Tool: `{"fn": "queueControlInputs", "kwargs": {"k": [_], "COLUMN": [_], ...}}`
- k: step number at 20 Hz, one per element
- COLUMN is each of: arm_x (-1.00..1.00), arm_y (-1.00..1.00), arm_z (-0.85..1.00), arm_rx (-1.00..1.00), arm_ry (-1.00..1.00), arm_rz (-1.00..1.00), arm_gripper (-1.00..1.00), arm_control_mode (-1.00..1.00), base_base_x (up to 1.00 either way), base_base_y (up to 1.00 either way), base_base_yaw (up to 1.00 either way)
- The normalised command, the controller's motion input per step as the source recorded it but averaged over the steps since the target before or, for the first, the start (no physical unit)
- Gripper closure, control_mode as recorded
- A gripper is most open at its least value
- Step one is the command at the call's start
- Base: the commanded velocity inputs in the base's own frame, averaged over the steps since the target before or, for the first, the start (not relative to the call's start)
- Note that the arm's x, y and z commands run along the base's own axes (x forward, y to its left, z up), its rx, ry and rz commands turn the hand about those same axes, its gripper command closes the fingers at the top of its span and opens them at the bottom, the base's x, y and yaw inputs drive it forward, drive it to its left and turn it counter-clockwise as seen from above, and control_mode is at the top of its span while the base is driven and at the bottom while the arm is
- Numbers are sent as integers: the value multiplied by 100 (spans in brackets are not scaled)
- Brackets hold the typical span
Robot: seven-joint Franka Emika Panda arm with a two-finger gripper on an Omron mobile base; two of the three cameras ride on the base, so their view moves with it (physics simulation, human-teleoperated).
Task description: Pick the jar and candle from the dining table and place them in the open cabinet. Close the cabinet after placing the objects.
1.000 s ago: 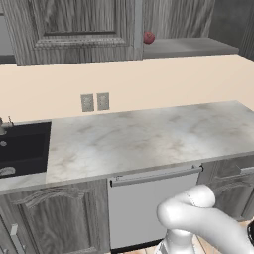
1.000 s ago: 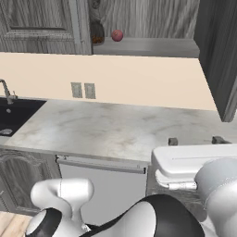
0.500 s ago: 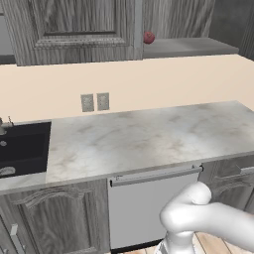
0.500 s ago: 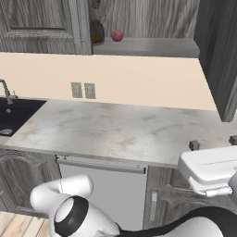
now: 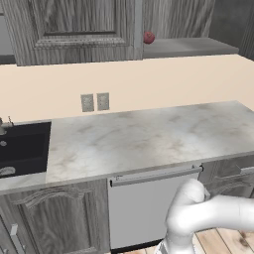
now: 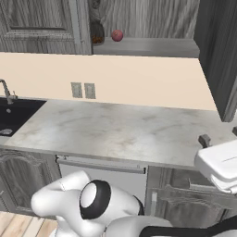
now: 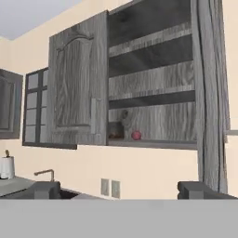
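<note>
The cabinet (image 7: 153, 74) hangs on the wall above the counter, with its right door (image 7: 211, 93) swung out edge-on and its left door (image 7: 74, 83) shut. The jar (image 7: 116, 130) stands on the lowest shelf (image 7: 158, 144) at the left, next to a small red ball (image 7: 135, 135); in the right base view the jar (image 6: 96, 34) sits half behind the shut door. My gripper (image 7: 120, 190) faces the cabinet from a distance, open with nothing between its fingers. It hangs low at the right, gripper (image 6: 219, 136), over the counter's front edge. The candle and the dining table are out of view.
A marble counter (image 5: 149, 139) runs below the cabinet, with a black sink (image 5: 22, 149) and faucet (image 6: 5, 90) at its left. Two wall outlets (image 5: 95, 102) sit on the beige backsplash. A dishwasher front (image 5: 144, 208) lies under the counter. The open door (image 6: 217, 55) juts out at the right.
The arm has swung to the right: its hand has moved toward the right edge of the right base view and its elbow has turned. The jaws stayed open.
</note>
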Motion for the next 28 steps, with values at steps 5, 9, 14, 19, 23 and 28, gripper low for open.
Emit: {"fn": "queueControlInputs", "kwargs": {"k": [5, 9, 14, 19, 23, 28], "arm_x": [0, 1, 3, 1, 8, 35], "arm_y": [-48, -59, -57, -31, -1, 0], "arm_z": [10, 0, 0, 0, 0, 0], "arm_rx": [4, 3, 1, 0, 0, 0], "arm_ry": [0, 0, 0, 0, 0, 0], "arm_rz": [26, 25, 27, 24, 7, 11], "arm_gripper": [-100, -100, -100, -100, -100, -100], "arm_control_mode": [-100, -100, -100, -100, -100, -100], "base_base_x": [0, 0, 0, 0, 0, 0], "base_base_y": [0, 0, 0, 0, 0, 0], "base_base_yaw": [0, 0, 0, 0, 0, 0]}}
